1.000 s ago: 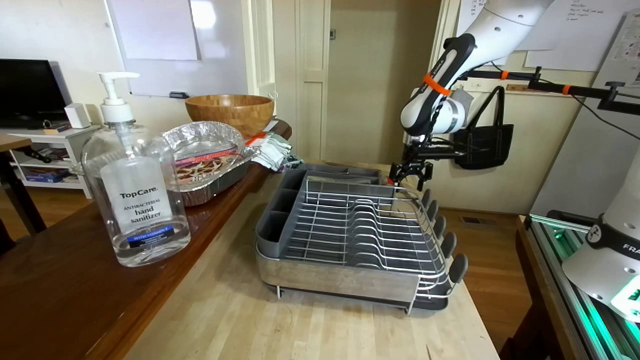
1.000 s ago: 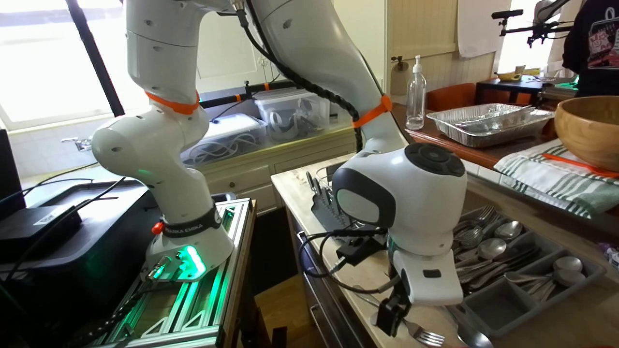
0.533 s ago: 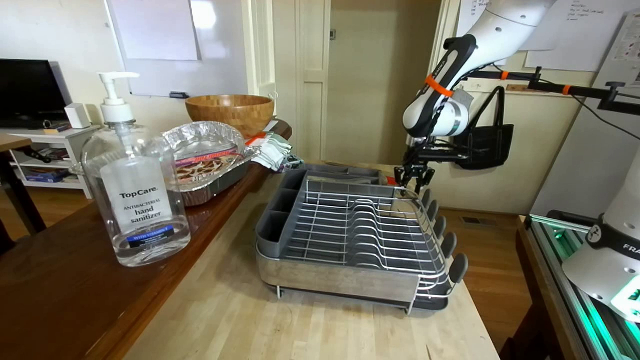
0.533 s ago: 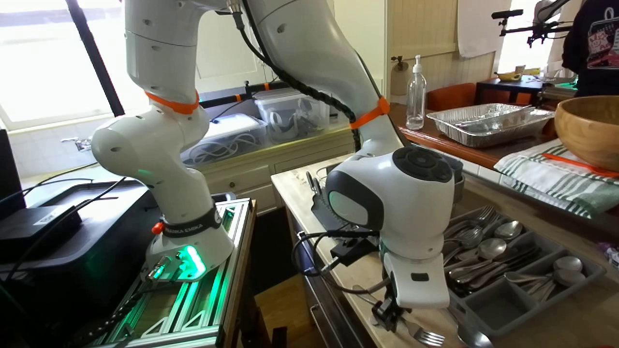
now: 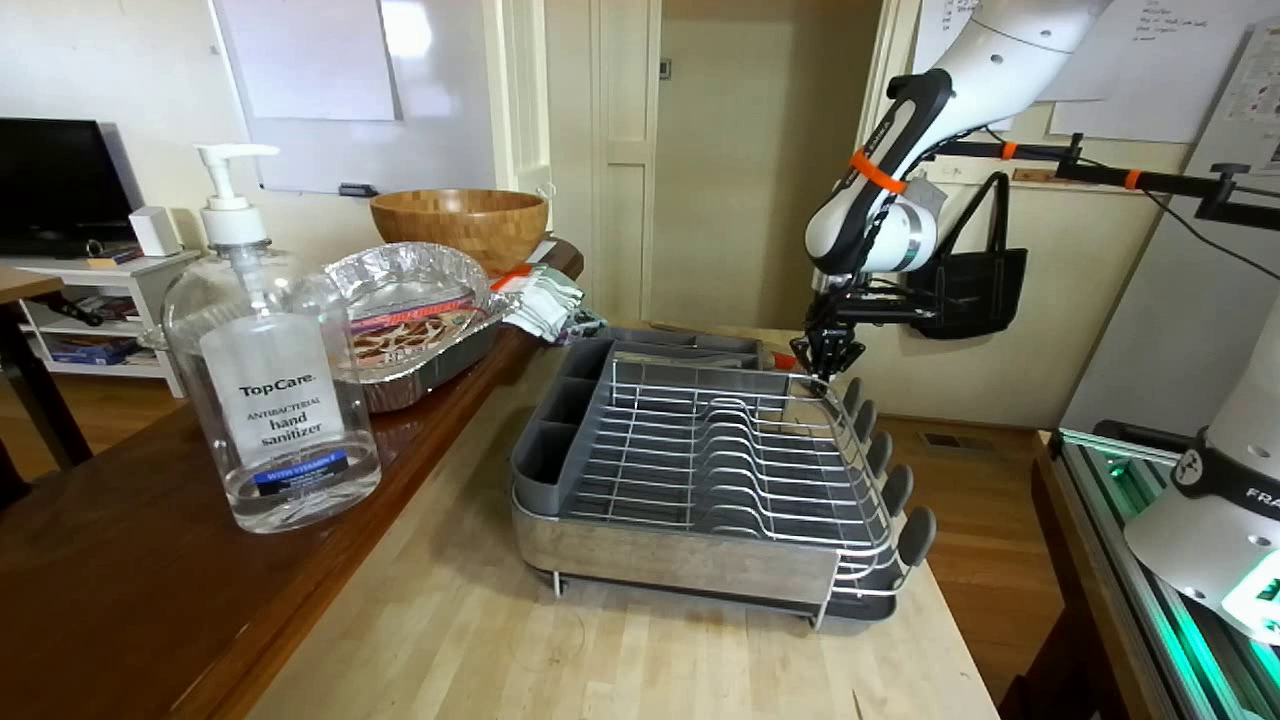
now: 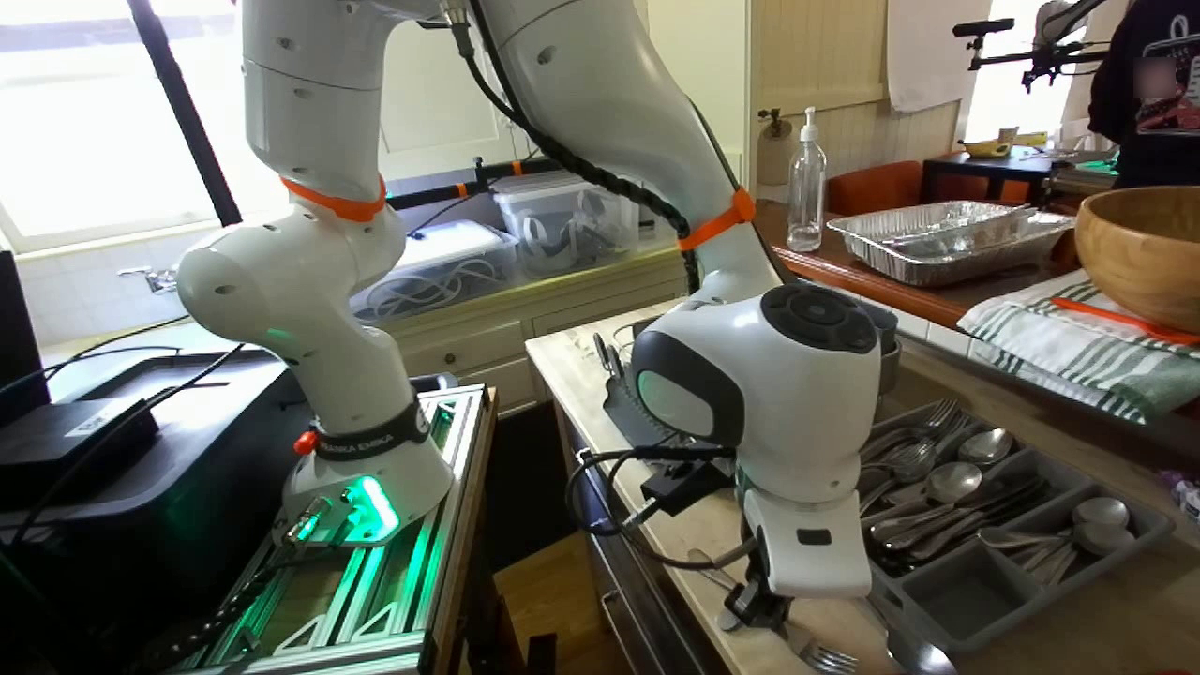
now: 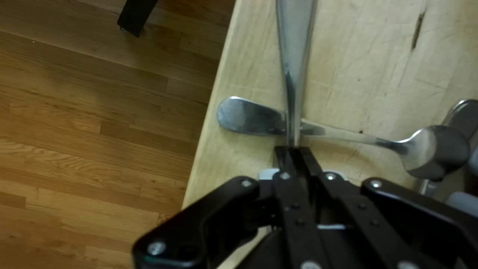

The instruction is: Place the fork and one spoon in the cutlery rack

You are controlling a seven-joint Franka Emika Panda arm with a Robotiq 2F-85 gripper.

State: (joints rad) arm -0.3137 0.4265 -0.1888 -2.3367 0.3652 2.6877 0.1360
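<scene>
The fork's handle (image 7: 297, 45) runs away from my gripper (image 7: 294, 149), whose fingertips are shut on its narrow part. In an exterior view its tines (image 6: 830, 656) stick out beyond the gripper (image 6: 755, 614), low over the wooden counter. A spoon (image 7: 343, 134) lies crosswise under the fork, bowl to the right; whether they touch, I cannot tell. Another spoon (image 6: 923, 652) rests farther right, beside the grey organizer. The cutlery rack (image 5: 680, 550) stands at the near end of the counter in an exterior view, with the gripper (image 5: 820, 382) beyond its far right corner.
A grey organizer (image 6: 1162, 525) full of cutlery sits right of the gripper. The counter edge (image 7: 209, 116) and the floor lie close to the left. A sanitizer bottle (image 5: 290, 420), foil trays (image 5: 410, 270) and a wooden bowl (image 5: 460, 225) stand on the raised ledge.
The arm has shifted slightly towards the counter's edge, then stopped. The open fingers have closed on the fork, and its tines have moved and tipped a little.
</scene>
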